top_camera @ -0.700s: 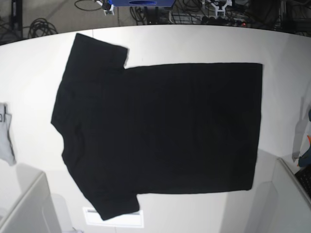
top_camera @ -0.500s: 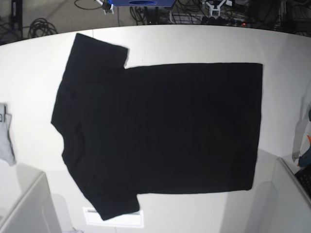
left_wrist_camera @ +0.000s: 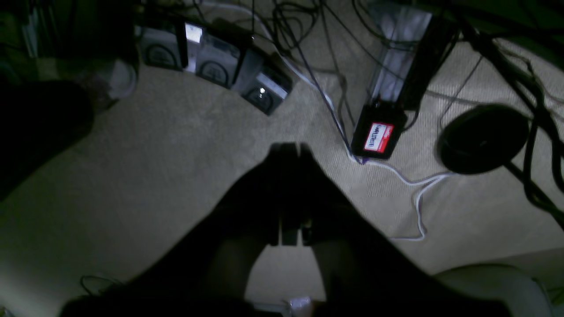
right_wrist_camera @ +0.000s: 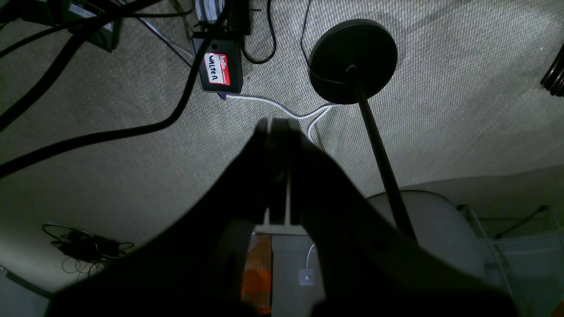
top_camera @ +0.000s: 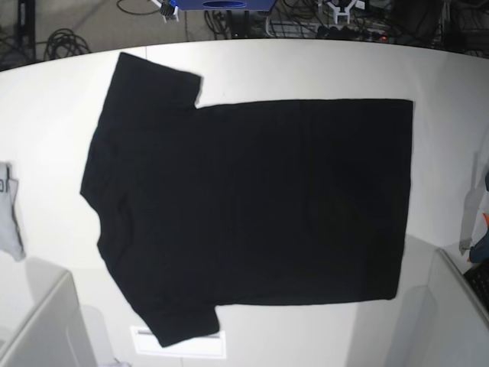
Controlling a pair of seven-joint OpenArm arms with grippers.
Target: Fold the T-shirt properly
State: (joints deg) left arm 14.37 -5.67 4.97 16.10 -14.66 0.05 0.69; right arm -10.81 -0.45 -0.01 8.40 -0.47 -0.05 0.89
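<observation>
Both my left fingers (left_wrist_camera: 284, 163) and right fingers (right_wrist_camera: 277, 132) are closed, holding nothing, above the carpeted floor (right_wrist_camera: 185, 185). Well apart from both, the black T-shirt (top_camera: 252, 202) lies spread flat on the white tabletop (top_camera: 306, 69), its hem toward my left-arm side.

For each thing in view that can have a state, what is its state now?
T-shirt: spread flat, unfolded, plain black side up
Left gripper: shut, holding nothing
Right gripper: shut, holding nothing
Grey cloth: lying at the table's edge, partly out of view
</observation>
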